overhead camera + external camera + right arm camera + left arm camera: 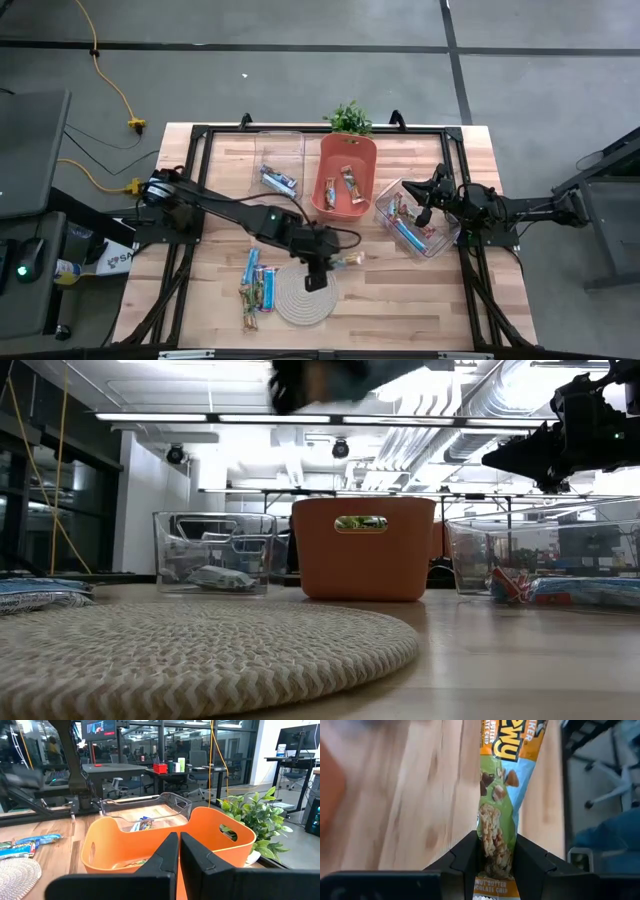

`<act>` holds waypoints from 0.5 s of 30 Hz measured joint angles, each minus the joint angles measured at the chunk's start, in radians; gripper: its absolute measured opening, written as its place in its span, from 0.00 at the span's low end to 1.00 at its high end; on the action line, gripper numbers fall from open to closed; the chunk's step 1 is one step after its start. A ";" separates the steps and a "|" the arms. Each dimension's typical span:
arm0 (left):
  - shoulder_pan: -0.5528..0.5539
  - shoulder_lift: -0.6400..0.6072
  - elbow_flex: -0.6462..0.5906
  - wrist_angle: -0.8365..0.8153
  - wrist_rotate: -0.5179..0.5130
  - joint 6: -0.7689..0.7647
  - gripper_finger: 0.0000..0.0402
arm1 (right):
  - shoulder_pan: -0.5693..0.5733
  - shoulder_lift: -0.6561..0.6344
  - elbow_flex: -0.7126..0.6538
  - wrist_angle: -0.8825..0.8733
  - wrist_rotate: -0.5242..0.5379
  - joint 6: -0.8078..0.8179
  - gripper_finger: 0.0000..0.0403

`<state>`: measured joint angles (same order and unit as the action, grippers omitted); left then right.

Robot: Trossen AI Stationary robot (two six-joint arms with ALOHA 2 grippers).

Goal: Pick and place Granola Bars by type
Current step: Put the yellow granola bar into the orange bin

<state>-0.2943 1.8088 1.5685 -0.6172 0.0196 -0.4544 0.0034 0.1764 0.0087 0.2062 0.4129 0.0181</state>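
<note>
My left gripper (322,268) hovers over the far edge of the round woven mat (305,296), shut on a green-brown granola bar (349,260) that sticks out toward the table's right. In the low view it is a blur at the top (312,380). Several more bars, light blue and green-brown, lie flat on the wood left of the mat (255,282). Other bars lie in the left clear bin (279,180), the orange bin (346,186) and the right clear bin (413,222). My right gripper (178,851) is shut and holds nothing, raised over the right clear bin (430,200). My left gripper pinches the green-brown bar between its two fingers (465,855) near one end of the wrapper (495,842). The fingers press on the bar's two long edges. The rest of the bar (507,765) runs forward past the fingertips, held above the wooden table top.
The three bins stand in a row along the table's far half, with a small green plant (350,118) behind the orange bin. A black frame runs round the table top (200,140). Bare wood (420,300) lies right of the mat. Cables lie on the floor at far left.
</note>
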 joint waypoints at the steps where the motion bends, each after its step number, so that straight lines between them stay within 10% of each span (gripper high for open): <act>1: 0.000 0.000 0.028 0.001 -0.008 0.014 0.25 | 0.000 0.000 0.000 0.000 0.000 0.000 0.00; 15: 0.005 -0.002 0.326 0.195 0.011 0.240 0.25 | 0.000 0.000 0.000 0.000 0.000 0.000 0.00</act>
<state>-0.2898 1.8072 1.8942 -0.4219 0.0308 -0.2147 0.0033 0.1764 0.0086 0.2062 0.4129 0.0181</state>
